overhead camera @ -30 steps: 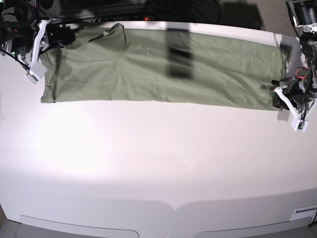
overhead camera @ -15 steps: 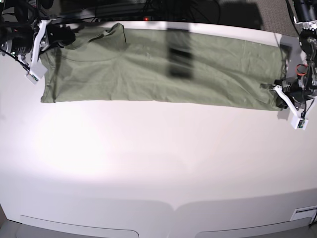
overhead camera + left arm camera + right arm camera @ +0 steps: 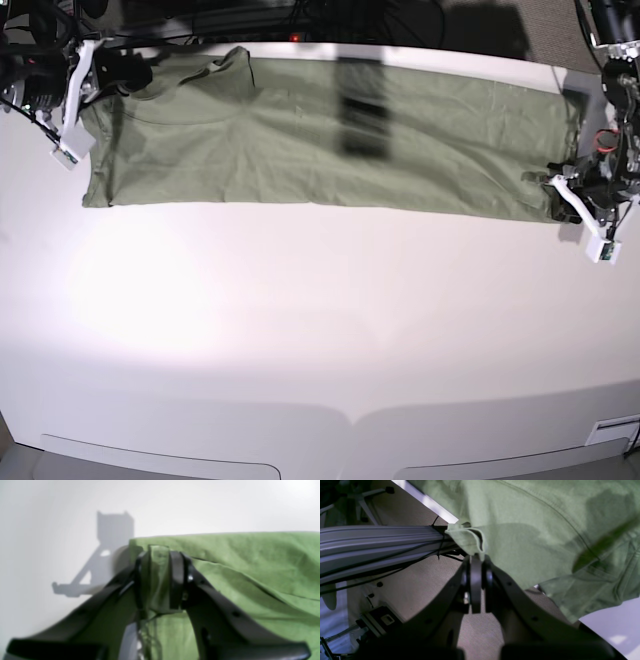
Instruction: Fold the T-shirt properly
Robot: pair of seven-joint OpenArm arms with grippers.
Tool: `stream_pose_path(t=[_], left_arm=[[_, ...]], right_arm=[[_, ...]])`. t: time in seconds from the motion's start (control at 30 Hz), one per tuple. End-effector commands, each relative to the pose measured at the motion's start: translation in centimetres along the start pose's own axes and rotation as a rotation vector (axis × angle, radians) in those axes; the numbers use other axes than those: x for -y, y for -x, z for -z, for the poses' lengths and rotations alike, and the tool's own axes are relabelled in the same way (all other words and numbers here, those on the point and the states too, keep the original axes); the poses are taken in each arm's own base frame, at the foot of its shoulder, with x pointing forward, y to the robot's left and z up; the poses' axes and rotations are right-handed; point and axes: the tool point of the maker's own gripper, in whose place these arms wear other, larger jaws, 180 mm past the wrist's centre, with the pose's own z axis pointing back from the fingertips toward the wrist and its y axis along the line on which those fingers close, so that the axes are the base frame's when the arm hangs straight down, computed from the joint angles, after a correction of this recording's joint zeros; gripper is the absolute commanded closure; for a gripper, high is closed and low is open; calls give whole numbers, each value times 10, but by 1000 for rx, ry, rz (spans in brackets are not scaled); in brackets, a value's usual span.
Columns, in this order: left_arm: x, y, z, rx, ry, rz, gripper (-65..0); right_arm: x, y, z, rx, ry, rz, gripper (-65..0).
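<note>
The sage-green T-shirt [image 3: 260, 150] lies as a long strip along the far side of the white table [image 3: 320, 330], collar end to the left. At its near right corner my left gripper [image 3: 553, 190] is shut on a bunched fold of the cloth. The left wrist view shows that green fabric [image 3: 250, 555] pinched between the black fingers of the left gripper [image 3: 158, 555]. At the far left corner my right gripper [image 3: 140, 68] is shut on the shirt's edge. In the right wrist view, a hemmed corner of the T-shirt [image 3: 532, 517] rises from the closed tips of the right gripper [image 3: 476, 557], beyond the table's edge.
A dark shadow band [image 3: 360, 110] crosses the shirt near the middle. Behind the table's far edge are cables and dark equipment [image 3: 300, 15]. A grey rail with cables [image 3: 370, 545] runs beside the right gripper, off the table.
The left gripper has shifted a little at the shirt's right corner and back. The shirt and the right arm have not visibly moved.
</note>
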Motion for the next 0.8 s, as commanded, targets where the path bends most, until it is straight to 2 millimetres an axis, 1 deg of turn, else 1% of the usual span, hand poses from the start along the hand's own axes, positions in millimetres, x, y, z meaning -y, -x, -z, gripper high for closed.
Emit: stream_pose_path(t=[0.0, 0.03, 0.17, 0.23, 0.3, 0.37, 0.6, 0.67, 0.77], left_arm=[[-5, -15, -5, 48, -12, 8, -109], [-5, -14, -4, 45, -9, 5, -96], [-6, -6, 1, 23, -6, -11, -94], [-8, 5, 5, -5, -2, -30, -89], [-10, 17, 11, -31, 3, -57, -59], [-11, 24, 15, -42, 5, -76, -35], [-18, 19, 13, -50, -7, -64, -33], [-20, 19, 12, -58, -9, -62, 0], [-24, 18, 10, -60, -13, -60, 0]], right_arm=[[-2, -7, -5, 18, -4, -25, 0], [-2, -7, -5, 18, -4, -25, 0], [-2, -8, -5, 18, -4, -25, 0], [-2, -7, -5, 18, -4, -25, 0], [-2, -8, -5, 18, -4, -25, 0], [-2, -7, -5, 18, -4, -25, 0], [-2, -7, -5, 18, -4, -25, 0], [-2, -7, -5, 18, -4, -25, 0], [-2, -7, -5, 18, -4, -25, 0]])
